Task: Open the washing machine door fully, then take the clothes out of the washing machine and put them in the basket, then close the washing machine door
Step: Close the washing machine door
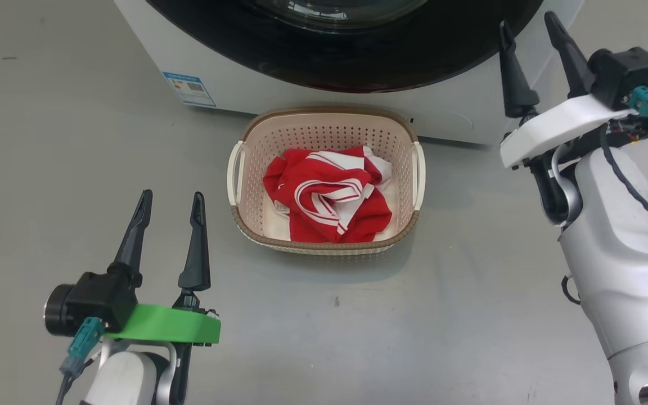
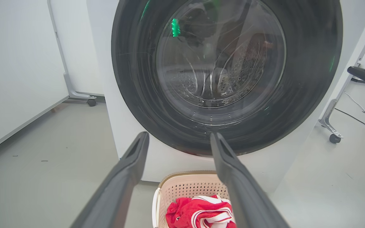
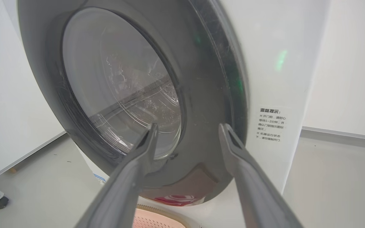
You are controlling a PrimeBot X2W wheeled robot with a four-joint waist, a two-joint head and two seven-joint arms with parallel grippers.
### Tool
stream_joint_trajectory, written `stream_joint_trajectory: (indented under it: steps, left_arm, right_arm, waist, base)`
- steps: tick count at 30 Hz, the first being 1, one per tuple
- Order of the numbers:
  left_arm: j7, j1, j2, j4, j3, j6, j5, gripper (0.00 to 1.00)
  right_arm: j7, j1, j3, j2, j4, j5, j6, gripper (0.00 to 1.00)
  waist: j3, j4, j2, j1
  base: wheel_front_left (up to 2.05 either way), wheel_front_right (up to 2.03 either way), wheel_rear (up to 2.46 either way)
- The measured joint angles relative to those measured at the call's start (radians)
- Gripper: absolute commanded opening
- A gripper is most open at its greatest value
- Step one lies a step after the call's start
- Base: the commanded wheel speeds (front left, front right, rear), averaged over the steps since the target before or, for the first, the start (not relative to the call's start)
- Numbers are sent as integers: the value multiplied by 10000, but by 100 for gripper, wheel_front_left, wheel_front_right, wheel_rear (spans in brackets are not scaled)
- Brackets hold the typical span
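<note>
The right gripper (image 1: 526, 21) stands released, its 2 fingers spread and gripping nothing, tips just beside the lower right rim of the washing machine door (image 1: 358, 62). That door looks shut flush against the washing machine (image 1: 234, 79), so the spread fingers suit a hand letting go of a closed door. The left gripper (image 1: 172, 195) is likewise spread and empty, low over the floor (image 1: 48, 140), left of the basket (image 1: 301, 132). The clothes (image 1: 329, 197) lie bunched inside the basket, which sits just in front of the machine beneath the door, handy for unloading. The right forearm (image 1: 611, 253) rises steeply, wrist angled toward the door. The left arm (image 1: 127, 377) sits low, fingers pointing toward the machine.
</note>
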Motion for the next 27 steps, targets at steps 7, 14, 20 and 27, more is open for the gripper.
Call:
stream_joint_trajectory:
  steps: [7, 14, 20, 27]
  left_arm:
    - [2, 184, 56, 178, 100, 2, 31, 100]
    - [0, 599, 205, 372, 136, 2, 31, 100]
    - [0, 925, 328, 497, 113, -4, 31, 100]
    - [19, 1358, 368, 585, 100, -4, 27, 100]
  right_arm:
    - [-86, 963, -109, 245, -291, 59, -13, 100]
    - [-84, 2501, -211, 548, -786, 134, -215, 100]
    - [-84, 3513, -397, 598, -1271, 136, -456, 100]
    - [-84, 4593, -355, 688, -1814, 42, -556, 100]
  waist:
    - [-457, -413, 0, 0]
    - [-1008, -916, 0, 0]
    - [-1458, -1299, 0, 0]
    - [-1940, -1709, 0, 0]
  base:
    - [0, 0, 0]
    - [0, 0, 0]
    - [0, 0, 0]
    - [0, 0, 0]
